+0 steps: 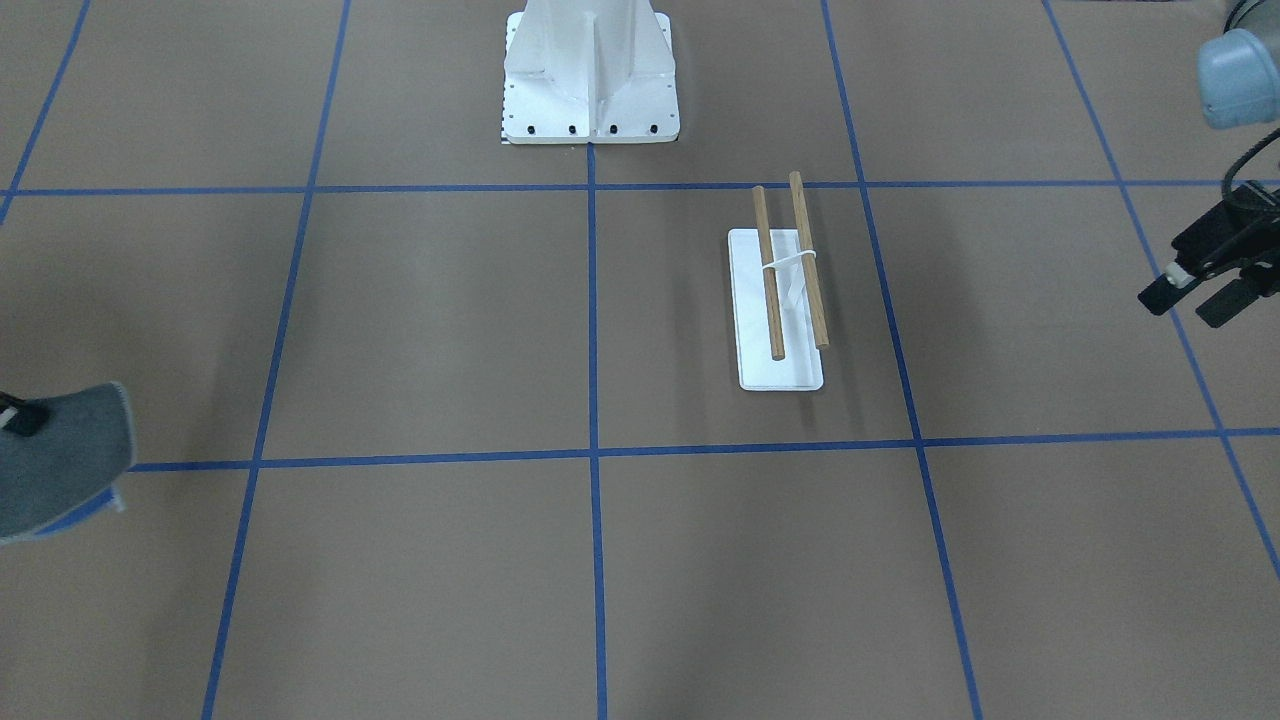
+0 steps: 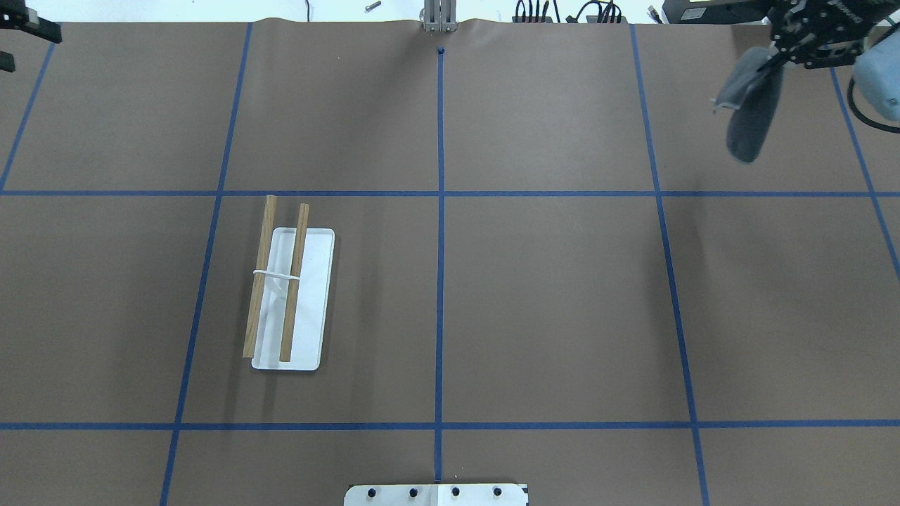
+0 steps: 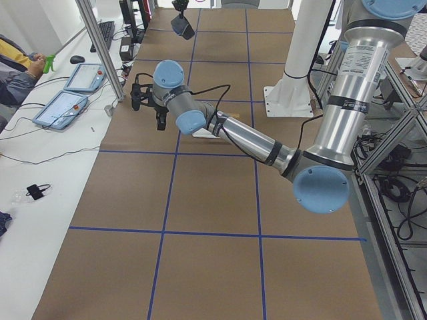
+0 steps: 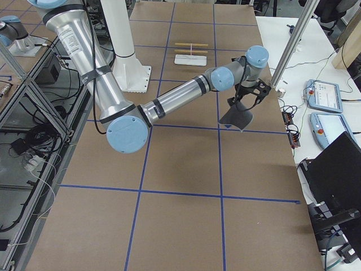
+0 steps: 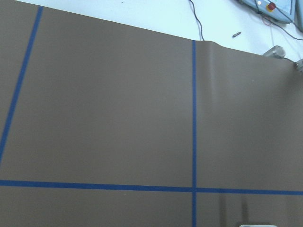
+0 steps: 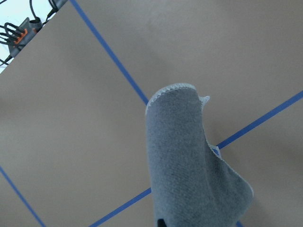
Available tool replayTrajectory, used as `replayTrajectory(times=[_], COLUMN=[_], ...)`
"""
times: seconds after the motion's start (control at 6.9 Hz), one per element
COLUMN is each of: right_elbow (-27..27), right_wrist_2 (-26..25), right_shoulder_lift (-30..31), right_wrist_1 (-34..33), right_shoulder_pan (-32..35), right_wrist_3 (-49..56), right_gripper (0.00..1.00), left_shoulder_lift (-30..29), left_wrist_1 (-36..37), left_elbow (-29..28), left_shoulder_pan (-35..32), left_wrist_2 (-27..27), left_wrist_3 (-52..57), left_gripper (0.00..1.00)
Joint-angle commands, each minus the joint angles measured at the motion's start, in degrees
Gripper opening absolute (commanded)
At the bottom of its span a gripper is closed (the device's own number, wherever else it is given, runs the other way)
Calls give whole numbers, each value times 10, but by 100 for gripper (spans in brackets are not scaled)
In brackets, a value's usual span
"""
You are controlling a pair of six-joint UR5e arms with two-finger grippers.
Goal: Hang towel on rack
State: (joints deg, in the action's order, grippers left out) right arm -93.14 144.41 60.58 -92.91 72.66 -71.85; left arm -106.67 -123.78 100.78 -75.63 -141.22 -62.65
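The dark-grey towel (image 2: 752,105) hangs in the air from my right gripper (image 2: 787,53), which is shut on its top edge, over the table's far right corner. It shows at the left edge of the front-facing view (image 1: 60,460) and in the lower middle of the right wrist view (image 6: 189,161). The rack (image 2: 278,281), two wooden dowels on a white base plate (image 1: 780,375), stands bare on the table's left half. My left gripper (image 1: 1188,303) hovers open and empty beyond the rack, near the far left edge.
The large white bolted pedestal (image 1: 590,80) stands at the robot's side of the table. Blue tape lines grid the brown surface. A metal post (image 4: 293,42) and a side desk with teach pendants (image 4: 324,96) lie past the far edge.
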Motion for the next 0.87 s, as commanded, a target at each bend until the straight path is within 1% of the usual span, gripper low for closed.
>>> replayTrajectory(times=[0.0,0.14,0.29,0.43,0.58,0.72], right_elbow=[-3,-5,-3,-3,-3,2], right_wrist_2=[-35,-57,-62,-72,-106,-140], right_shoulder_lift=[-84,-112,-132,-154,-174,-188], right_wrist_1=[0,0,1,1,3,40], right_shoulder_pan=[-76,-100,-114,-131,-156,-183], right_wrist_3=[-150,-188,-216,-242,-276,-330], right_gripper=[0,0,0,0,0,0], left_shoulder_lift=[-53,-94,-108,-119,-141,-157], left_wrist_1=[-62,-64,-96,-108,-108,-111], left_elbow=[-15,-14,-7,-8,-11,-12], left_shoulder_pan=[77,121,166,199,209,227], left_wrist_2=[51,113,175,188,189,190], left_wrist_3=[-74,-144,-157,-237,-358,-500], left_gripper=[98,98,98,98,98,98])
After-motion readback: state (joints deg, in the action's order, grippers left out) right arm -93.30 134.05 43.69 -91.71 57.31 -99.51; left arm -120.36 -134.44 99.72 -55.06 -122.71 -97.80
